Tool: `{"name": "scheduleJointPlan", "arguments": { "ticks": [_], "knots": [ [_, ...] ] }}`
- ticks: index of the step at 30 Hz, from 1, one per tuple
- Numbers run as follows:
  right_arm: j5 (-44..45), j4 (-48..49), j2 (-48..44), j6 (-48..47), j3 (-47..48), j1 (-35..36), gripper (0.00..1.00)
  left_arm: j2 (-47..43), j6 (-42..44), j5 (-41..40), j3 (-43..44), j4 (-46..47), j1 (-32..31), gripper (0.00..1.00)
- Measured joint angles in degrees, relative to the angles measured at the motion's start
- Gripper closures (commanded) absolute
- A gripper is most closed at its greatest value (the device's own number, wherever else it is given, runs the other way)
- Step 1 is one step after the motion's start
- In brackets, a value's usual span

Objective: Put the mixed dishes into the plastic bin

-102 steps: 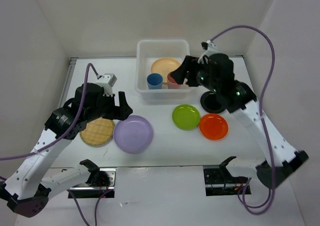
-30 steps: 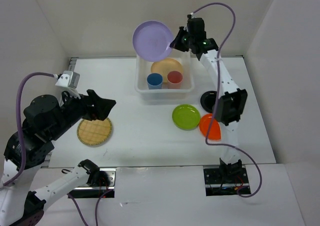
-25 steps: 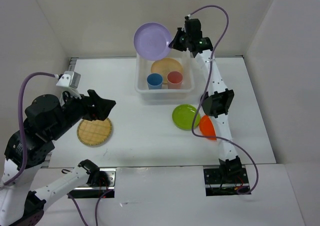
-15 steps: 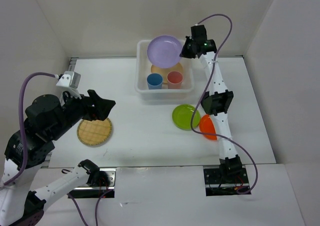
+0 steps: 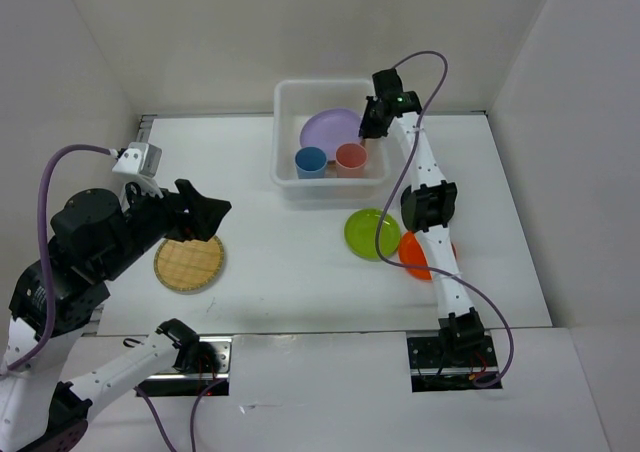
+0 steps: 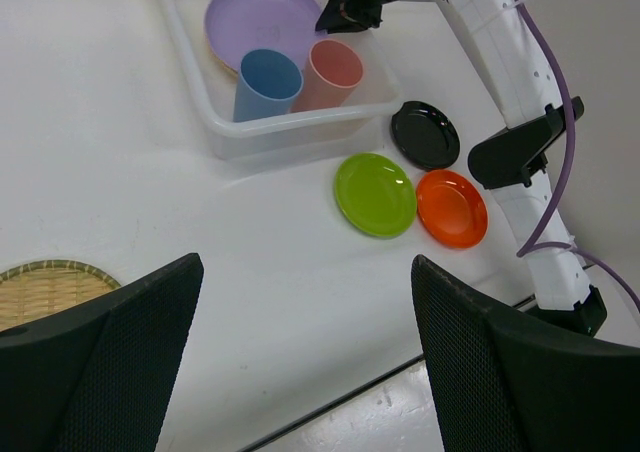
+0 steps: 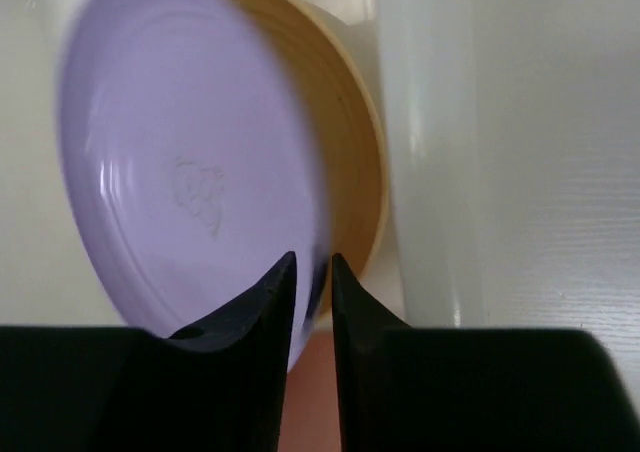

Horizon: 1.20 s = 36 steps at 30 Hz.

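Right gripper [image 5: 372, 122], clenched on the lavender plate [image 5: 330, 130] rim, holds it over the peach plate [image 7: 368, 172] inside the plastic bin [image 5: 286, 97], upper centre; next move should be release and withdrawal; left gripper [image 6: 305, 267] spread, empty

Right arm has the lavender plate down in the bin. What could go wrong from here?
1. The right gripper pinches the lavender plate by its rim, right beside the pink cup; backing out could tip the cup.
2. The plate lies on the peach plate, not on the floor of the bin; on release it may slide.
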Motion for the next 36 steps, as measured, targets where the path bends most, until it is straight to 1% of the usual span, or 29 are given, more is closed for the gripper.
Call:
{"name": "scheduleJointPlan", "arguments": {
  "ticks": [1, 4, 6, 7, 10, 11, 13, 14, 15, 18, 22, 25, 26, 29, 33, 34, 36],
  "knots": [
    [0.00, 0.04, 0.00, -0.02, 0.07, 0.00, 0.64, 0.02, 0.00, 0.00, 0.00, 0.02, 0.00, 0.09],
    [0.13, 0.02, 0.00, -0.09, 0.07, 0.33, 0.51, 0.15, 0.00, 0.00, 0.00, 0.02, 0.00, 0.09],
    [0.02, 0.15, 0.00, -0.09, 0.09, 0.50, 0.46, 0.39, 0.00, 0.02, 0.00, 0.02, 0.00, 0.09],
    [0.00, 0.17, 0.00, -0.11, 0.17, 0.59, 0.40, 0.55, 0.00, 0.02, 0.00, 0.02, 0.00, 0.09],
    [-0.22, 0.20, -0.15, -0.13, 0.26, 0.81, 0.34, 0.85, 0.02, 0.07, 0.00, 0.02, 0.00, 0.09],
    [-0.28, 0.22, -0.28, -0.13, 0.26, 0.81, 0.30, 0.90, 0.00, 0.11, 0.00, 0.02, 0.00, 0.09],
    [-0.48, 0.20, -1.01, -0.13, 0.26, 0.87, 0.27, 0.94, 0.00, 0.28, 0.00, 0.02, 0.00, 0.09],
    [-0.50, 0.20, -1.64, -0.13, 0.26, 0.98, 0.23, 1.07, 0.02, 0.44, 0.00, 0.02, 0.00, 0.09],
    [-0.66, 0.15, -2.58, -0.15, 0.26, 1.05, 0.21, 1.27, 0.02, 0.81, 0.00, 0.02, 0.00, 0.09],
    [-1.25, 0.17, -6.84, -0.13, 0.24, 1.27, 0.16, 2.84, 0.31, 3.28, 0.00, 0.07, 0.00, 0.09],
    [-1.51, 0.11, -15.50, -0.17, 0.24, 2.49, 0.08, 6.21, 0.46, 9.97, -3.08, 2.45, 0.00, 0.09],
    [0.11, -0.20, -23.96, -0.37, 0.28, 4.63, 0.05, 9.01, -0.09, 15.85, -9.22, 5.99, 0.33, 0.15],
    [0.70, -0.44, -26.97, -0.44, 0.33, 5.42, 0.05, 10.10, -0.44, 17.68, -11.78, 7.26, 0.37, 0.22],
    [2.14, -2.01, -35.69, -0.55, 0.98, 7.48, 0.05, 13.22, -3.10, 22.32, -19.91, 11.93, 0.46, 0.32],
    [6.12, -4.28, -44.96, -0.48, 2.21, 9.79, 0.05, 14.62, -8.26, 26.38, -28.94, 19.28, -0.44, 0.45],
    [7.58, -4.52, -46.82, -0.39, 2.47, 10.91, 0.05, 14.91, -9.81, 26.69, -30.77, 21.73, -1.09, 0.54],
    [9.51, -4.85, -49.96, 0.02, 2.69, 13.92, 0.05, 15.80, -13.27, 26.75, -33.53, 26.62, -2.54, 0.63]
  ]
}}
